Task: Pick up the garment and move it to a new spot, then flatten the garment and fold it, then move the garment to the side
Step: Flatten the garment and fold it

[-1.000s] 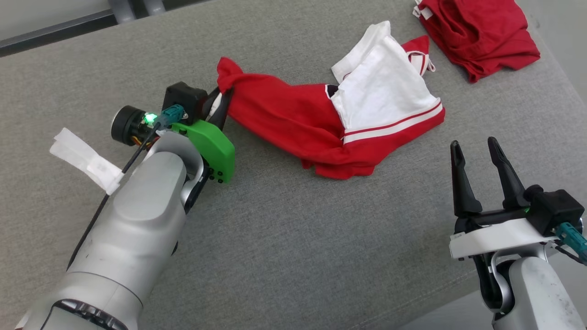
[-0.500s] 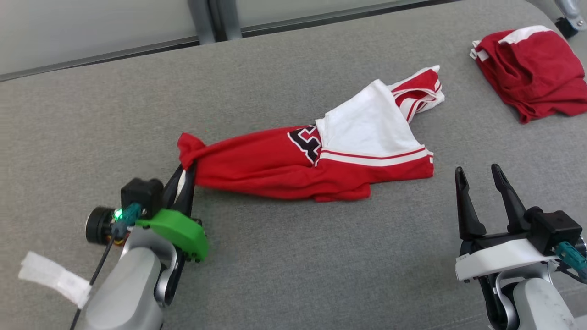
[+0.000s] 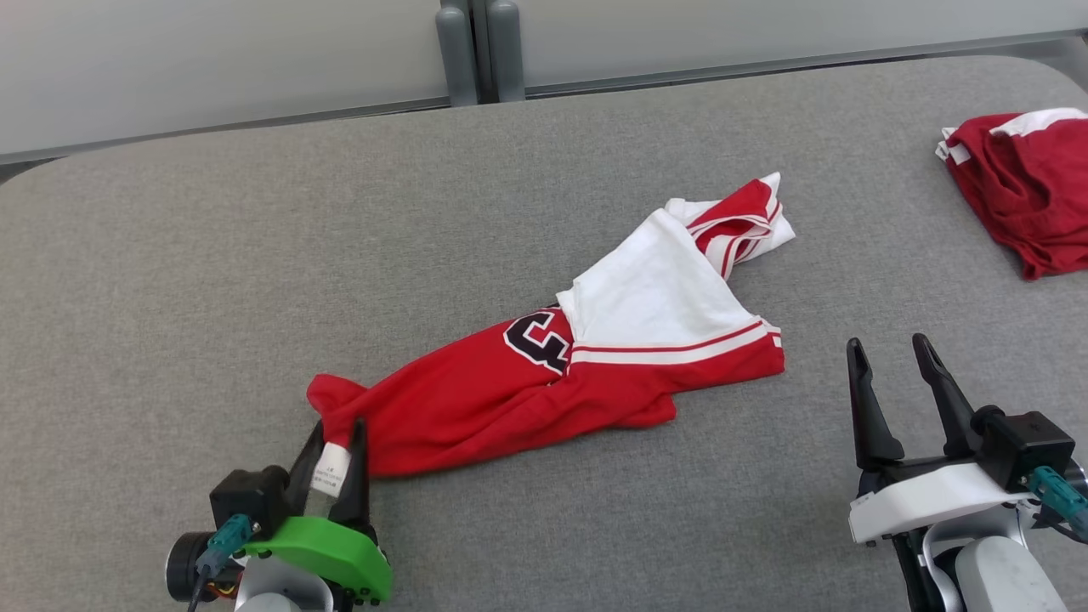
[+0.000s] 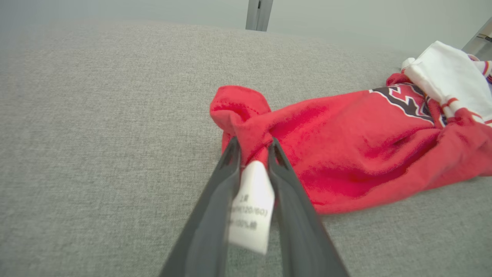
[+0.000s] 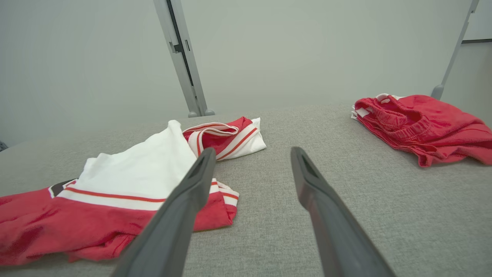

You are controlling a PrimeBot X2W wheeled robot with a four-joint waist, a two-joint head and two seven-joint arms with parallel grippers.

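Your left gripper's (image 4: 253, 144) fingers (image 4: 226, 169) sit close together, pinching the jersey's (image 3: 476, 399) bunched corner, with the white care label (image 4: 250, 207) between them. Your right gripper (image 3: 887, 342) is spread and empty. You've just dragged the jersey near-left, away from the far-right red shorts (image 3: 1028, 187), so relocation looks done and flattening is next. The label's blurred print seems to read "120/60" and "100%".

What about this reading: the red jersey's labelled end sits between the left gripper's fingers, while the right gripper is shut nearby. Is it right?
Not quite. The right gripper is open, fingers spread apart, as the right wrist view shows. The red jersey's labelled end does sit between the left gripper's fingers.
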